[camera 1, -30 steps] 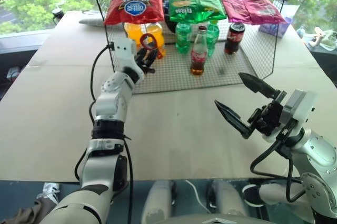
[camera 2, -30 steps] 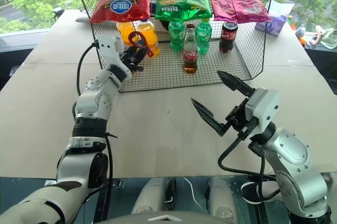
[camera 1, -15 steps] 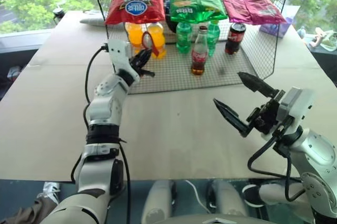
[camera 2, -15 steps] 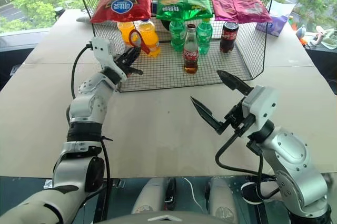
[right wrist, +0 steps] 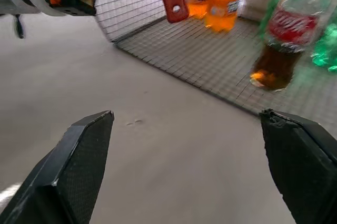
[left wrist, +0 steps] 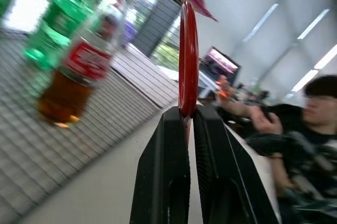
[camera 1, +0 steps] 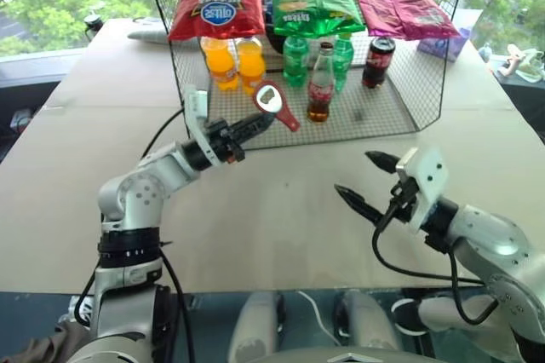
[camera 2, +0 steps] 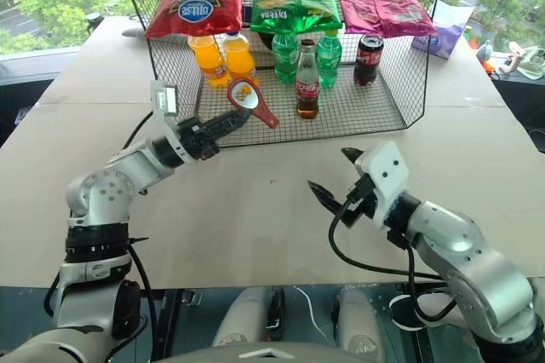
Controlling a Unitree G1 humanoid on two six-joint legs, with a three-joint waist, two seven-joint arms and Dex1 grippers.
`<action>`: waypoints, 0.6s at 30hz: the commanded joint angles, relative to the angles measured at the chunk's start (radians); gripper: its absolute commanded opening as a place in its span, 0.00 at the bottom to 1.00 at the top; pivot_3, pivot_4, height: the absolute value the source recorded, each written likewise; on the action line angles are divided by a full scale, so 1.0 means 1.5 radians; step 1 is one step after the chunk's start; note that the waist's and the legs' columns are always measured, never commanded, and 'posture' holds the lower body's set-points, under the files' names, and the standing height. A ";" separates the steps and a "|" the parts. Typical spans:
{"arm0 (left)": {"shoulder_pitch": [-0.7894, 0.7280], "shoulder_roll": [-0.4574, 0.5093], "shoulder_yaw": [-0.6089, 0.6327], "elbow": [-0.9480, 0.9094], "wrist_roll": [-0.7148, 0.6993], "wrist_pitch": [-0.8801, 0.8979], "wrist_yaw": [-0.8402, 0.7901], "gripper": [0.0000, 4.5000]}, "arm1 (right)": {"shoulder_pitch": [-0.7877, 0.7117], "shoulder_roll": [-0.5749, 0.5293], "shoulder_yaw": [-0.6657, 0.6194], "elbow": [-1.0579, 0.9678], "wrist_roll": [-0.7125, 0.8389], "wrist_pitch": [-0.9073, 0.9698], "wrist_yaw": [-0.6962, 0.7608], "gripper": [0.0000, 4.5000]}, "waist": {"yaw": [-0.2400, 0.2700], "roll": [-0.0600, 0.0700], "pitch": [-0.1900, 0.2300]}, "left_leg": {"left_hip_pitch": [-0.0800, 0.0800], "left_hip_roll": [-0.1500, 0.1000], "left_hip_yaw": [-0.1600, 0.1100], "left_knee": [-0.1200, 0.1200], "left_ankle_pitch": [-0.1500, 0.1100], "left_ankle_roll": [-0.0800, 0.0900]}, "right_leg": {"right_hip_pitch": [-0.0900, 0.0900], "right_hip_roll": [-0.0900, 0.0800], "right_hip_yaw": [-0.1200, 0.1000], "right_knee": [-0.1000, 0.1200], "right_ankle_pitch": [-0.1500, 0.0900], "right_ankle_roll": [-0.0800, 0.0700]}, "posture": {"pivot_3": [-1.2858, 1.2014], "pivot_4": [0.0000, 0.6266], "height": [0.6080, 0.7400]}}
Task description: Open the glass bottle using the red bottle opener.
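The left gripper (camera 1: 253, 125) has its jaws clamped on the red bottle opener (camera 1: 277, 104), held above the table (camera 1: 281, 210); its long axis slants, ring head uppermost. The glass bottle (camera 1: 322, 83) stands upright on the wire rack (camera 1: 375, 112). The right gripper (camera 1: 368, 178) hangs with jaws spread wide, empty.

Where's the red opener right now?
The red bottle opener is clamped in the left gripper, held up left of the glass bottle, at the wire rack's front edge.

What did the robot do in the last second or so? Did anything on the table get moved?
The left hand, shut on the red opener, drew back from the orange bottles toward the robot and swung the opener out to the cage's front edge. The right hand sank lower, fingers still wide open. The glass bottle, the other drinks and the snack bags stayed put.
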State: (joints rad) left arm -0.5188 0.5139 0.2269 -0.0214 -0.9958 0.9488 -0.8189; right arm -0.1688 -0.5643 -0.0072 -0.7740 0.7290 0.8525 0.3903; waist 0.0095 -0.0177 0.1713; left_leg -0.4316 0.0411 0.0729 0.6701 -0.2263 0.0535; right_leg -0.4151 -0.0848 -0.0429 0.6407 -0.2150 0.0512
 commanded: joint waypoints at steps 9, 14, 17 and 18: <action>-0.028 0.079 -0.040 -0.042 -0.070 0.116 -0.147 0.00 | -0.193 0.027 -0.044 0.182 0.362 0.204 0.003 1.00 | 0.001 -0.001 0.001 | -0.001 0.000 0.000 -0.001 0.000 0.000 | 0.000 0.000 0.000 -0.001 0.000 -0.001 | 0.52 0.24 1.00; -0.023 0.069 -0.043 -0.059 -0.068 0.109 -0.140 0.00 | -0.244 0.087 -0.049 0.243 0.476 0.202 -0.094 1.00 | -0.001 -0.001 0.001 | -0.001 0.000 0.000 -0.001 0.000 0.000 | 0.000 0.000 0.000 0.000 0.000 -0.001 | 0.52 0.24 1.00; -0.012 0.065 -0.044 -0.073 -0.071 0.108 -0.138 0.00 | -0.255 0.105 -0.043 0.253 0.537 0.191 -0.152 1.00 | 0.000 -0.001 0.001 | -0.001 0.000 0.000 -0.001 0.000 0.000 | -0.001 0.000 0.000 0.000 0.000 -0.001 | 0.52 0.24 1.00; -0.010 0.063 -0.043 -0.076 -0.074 0.109 -0.134 0.00 | -0.257 0.108 -0.039 0.255 0.549 0.188 -0.166 1.00 | 0.000 -0.002 0.001 | -0.001 0.000 0.000 -0.001 0.000 0.000 | -0.001 0.000 0.000 0.000 0.000 -0.001 | 0.52 0.24 1.00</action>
State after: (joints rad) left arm -0.5328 0.6112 0.1494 -0.0975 -1.0841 1.1221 -1.0192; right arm -0.5359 -0.4027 -0.0544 -0.3776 1.5008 1.1524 0.1632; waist 0.0101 -0.0200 0.1729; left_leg -0.4339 0.0412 0.0732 0.6686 -0.2265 0.0539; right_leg -0.4168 -0.0856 -0.0420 0.6399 -0.2143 0.0503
